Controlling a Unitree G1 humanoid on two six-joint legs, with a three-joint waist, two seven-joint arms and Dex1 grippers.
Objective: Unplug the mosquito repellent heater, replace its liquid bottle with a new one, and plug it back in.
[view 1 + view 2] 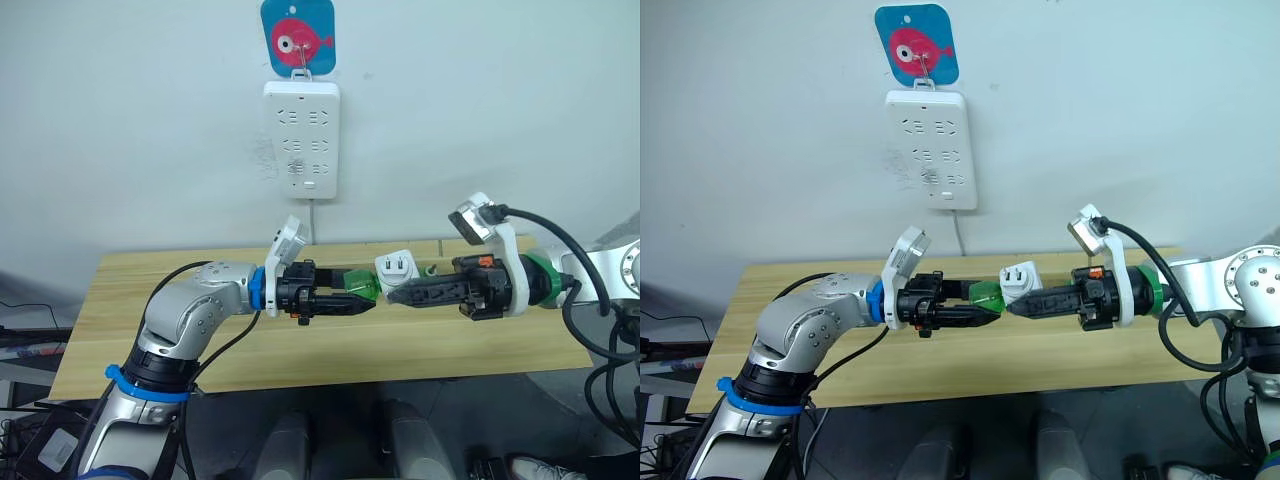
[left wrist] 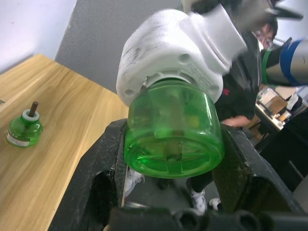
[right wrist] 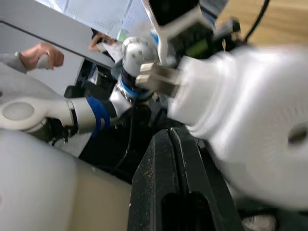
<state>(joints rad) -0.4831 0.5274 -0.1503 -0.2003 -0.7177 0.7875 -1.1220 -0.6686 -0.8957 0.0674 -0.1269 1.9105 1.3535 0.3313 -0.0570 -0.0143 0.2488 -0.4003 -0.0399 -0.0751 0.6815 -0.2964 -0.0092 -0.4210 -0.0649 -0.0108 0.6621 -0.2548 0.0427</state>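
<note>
The mosquito repellent heater (image 1: 394, 268) is held above the table (image 1: 120, 300), unplugged. The left gripper (image 1: 362, 297) clamps its green bottle (image 2: 173, 130); the right gripper (image 1: 396, 293) is shut beside the white body. Light, rigid, smooth plastic probably favours a firm flank grip.

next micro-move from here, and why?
Probably twist the green bottle loose by pushing the white body round with the shut right gripper while the left gripper holds the bottle still. The heater is unplugged and held above the table, with the bottle seated in it; another green bottle stands on the table.
</note>
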